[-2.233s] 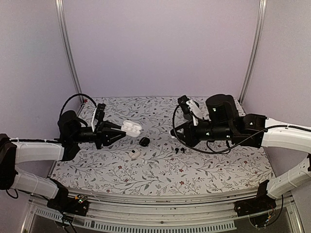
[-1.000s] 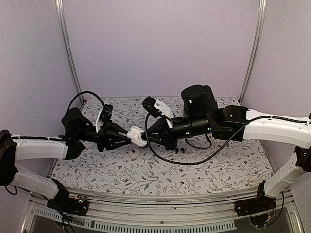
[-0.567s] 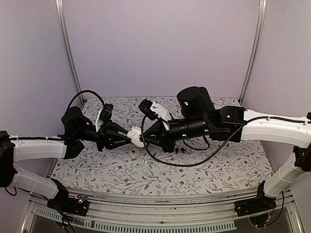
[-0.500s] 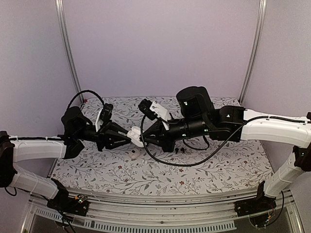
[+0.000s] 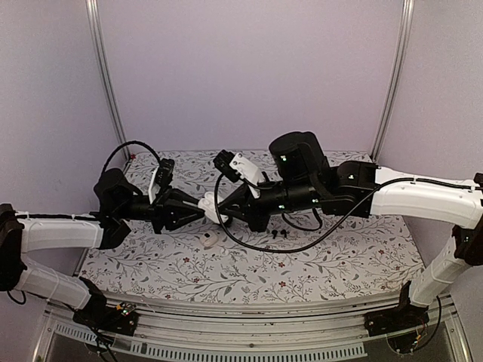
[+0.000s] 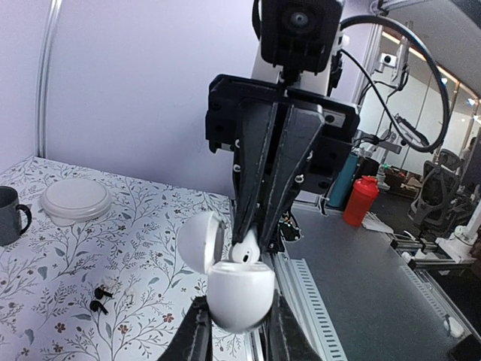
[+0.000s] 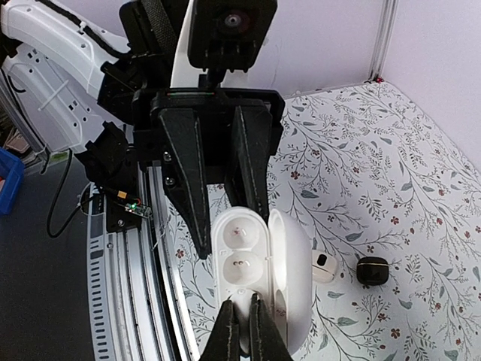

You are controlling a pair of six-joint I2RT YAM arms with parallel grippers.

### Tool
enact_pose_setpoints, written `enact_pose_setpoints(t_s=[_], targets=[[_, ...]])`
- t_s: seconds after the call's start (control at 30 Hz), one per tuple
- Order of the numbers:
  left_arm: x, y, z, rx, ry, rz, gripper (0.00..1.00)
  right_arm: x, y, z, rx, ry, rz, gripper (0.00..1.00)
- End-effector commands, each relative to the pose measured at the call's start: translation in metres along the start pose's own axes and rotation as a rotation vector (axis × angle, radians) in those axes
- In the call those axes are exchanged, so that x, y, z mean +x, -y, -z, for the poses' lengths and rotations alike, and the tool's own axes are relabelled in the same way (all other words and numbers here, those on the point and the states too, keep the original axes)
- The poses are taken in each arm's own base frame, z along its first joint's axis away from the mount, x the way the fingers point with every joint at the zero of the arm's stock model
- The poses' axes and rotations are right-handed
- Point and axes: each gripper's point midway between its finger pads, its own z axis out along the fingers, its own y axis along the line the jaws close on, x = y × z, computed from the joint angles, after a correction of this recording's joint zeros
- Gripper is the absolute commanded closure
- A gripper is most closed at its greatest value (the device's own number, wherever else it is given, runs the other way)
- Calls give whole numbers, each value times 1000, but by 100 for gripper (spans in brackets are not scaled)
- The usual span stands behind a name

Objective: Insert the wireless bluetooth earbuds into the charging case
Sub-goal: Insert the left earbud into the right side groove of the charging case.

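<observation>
**Top external view.** The left claw (image 5: 198, 209) and right claw (image 5: 221, 213) meet tip to tip above the left centre of the tabletop (image 5: 339, 264). The charging case (image 5: 207, 204) shows only as a small white shape between them. Its opening and contents cannot be made out here. The right arm's body hides the tabletop directly behind it. A pair of black earbuds (image 5: 279, 235) lies on the cloth below that arm. A small white object (image 5: 208, 240) rests on the cloth just below the claws; its type is unclear.

**Left wrist view.** The left claw's fingers are cut off at the bottom edge and are clenched on the rounded lower shell of the case. The lid (image 6: 199, 241) stands hinged open to the left. The right claw comes down from above, clenched on a white earbud (image 6: 244, 252). The earbud sits at the case's mouth; its lower end is hidden behind the shell's rim, so contact cannot be judged. A mug (image 6: 11, 214) is cropped at the left edge, near a round lidded container (image 6: 75, 199). A red bottle (image 6: 359, 201) stands off the tabletop.

**Right wrist view.** The right claw's fingers are pressed together at the bottom edge and cover the earbud. The case's interior faces the camera, showing two sockets (image 7: 239, 248). A black round case (image 7: 370, 269) lies on the cloth at the right.
</observation>
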Motion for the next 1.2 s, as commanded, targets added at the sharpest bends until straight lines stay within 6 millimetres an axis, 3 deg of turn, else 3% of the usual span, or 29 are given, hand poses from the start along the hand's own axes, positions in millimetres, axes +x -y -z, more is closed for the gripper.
enact_pose_setpoints(t_s=[0.0, 0.23, 0.6, 0.83, 1.17], targets=[[-12, 14, -3, 35, 80, -33, 100, 15, 4, -15, 33, -61, 0, 96], [-11, 18, 1, 38, 148, -18, 100, 17, 5, -15, 36, -75, -4, 95], [-12, 19, 1, 34, 154, -32, 100, 13, 6, -13, 45, -72, -6, 85], [-10, 14, 0, 14, 157, -13, 100, 7, 12, -10, 79, -64, -12, 84], [-4, 6, -4, -15, 177, 22, 100, 18, 25, -22, 87, -91, -75, 87]])
